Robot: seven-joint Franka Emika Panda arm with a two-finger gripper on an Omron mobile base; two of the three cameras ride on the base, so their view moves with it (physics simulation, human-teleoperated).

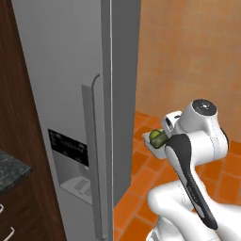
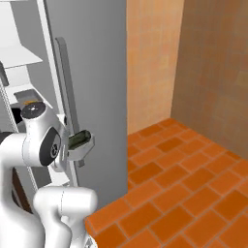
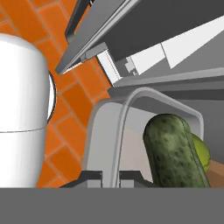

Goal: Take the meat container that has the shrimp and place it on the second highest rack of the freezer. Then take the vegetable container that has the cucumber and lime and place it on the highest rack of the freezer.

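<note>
My gripper is shut on the rim of a small grey tray, the vegetable container. In it lie the dark green cucumber and, behind it, the yellow-green lime. From the left base view the tray hangs in the air beside the freezer's door edge, with the cucumber on it. The right base view shows the tray in front of the grey freezer door, near its long bar handle. White shelves of the open compartment show at the left, where a grey tray with a small orange piece rests.
The freezer's open door with its dispenser panel fills the left. A dark counter corner and brown cabinet lie at the far left. Orange tiled floor spreads out to the right, bounded by tan walls.
</note>
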